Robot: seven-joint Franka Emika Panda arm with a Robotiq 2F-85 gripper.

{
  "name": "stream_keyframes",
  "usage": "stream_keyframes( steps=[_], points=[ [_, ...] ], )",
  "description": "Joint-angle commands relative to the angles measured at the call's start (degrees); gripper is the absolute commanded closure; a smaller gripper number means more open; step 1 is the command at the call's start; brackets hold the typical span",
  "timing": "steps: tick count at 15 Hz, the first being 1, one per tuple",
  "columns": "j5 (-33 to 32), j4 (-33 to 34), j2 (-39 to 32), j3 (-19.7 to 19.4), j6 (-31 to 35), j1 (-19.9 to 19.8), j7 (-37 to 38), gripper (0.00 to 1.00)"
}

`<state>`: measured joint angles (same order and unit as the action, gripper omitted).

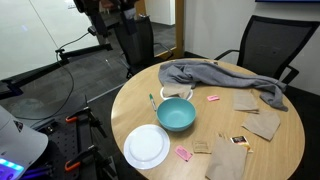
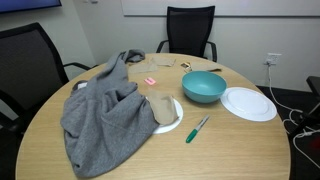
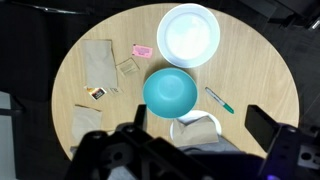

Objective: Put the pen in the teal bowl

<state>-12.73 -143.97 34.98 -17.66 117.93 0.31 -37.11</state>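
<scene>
The dark green pen [image 3: 219, 100] lies flat on the round wooden table, beside the teal bowl [image 3: 169, 92]. Both show in both exterior views: the pen [image 1: 152, 100] [image 2: 197, 129] and the bowl [image 1: 176, 116] [image 2: 203, 86]. The bowl is empty and upright. In the wrist view my gripper [image 3: 200, 118] is open and empty. It hangs high above the table, looking straight down, with its fingers spread wide. The pen lies between the fingers in that view, far below. The arm [image 1: 112, 22] stands to the left of the table in the first exterior view.
A flat white plate [image 3: 189, 34] [image 2: 248, 103] sits next to the bowl. A smaller white dish with a brown napkin [image 2: 165, 112] and a grey cloth [image 2: 105, 110] lie close by. Brown napkins [image 3: 97, 58] and small pink pieces [image 3: 141, 50] are scattered about. Office chairs [image 2: 190, 28] surround the table.
</scene>
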Motion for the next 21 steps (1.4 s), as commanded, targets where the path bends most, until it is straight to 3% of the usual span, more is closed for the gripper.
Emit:
stream_keyframes(
  steps=[1, 4, 11, 21],
  points=[
    [1.85, -0.15, -3.05, 0.92, 3.92, 1.78, -5.29, 0.0],
    [2.86, -1.09, -5.0, 2.12, 7.02, 3.27, -8.98, 0.0],
    [10.09, -6.21, -10.41, 4.46, 21.71, 7.76, -16.17, 0.0],
    [20.97, -5.19, -24.43, 7.26, 32.11, 13.01, -33.22, 0.0]
  ],
)
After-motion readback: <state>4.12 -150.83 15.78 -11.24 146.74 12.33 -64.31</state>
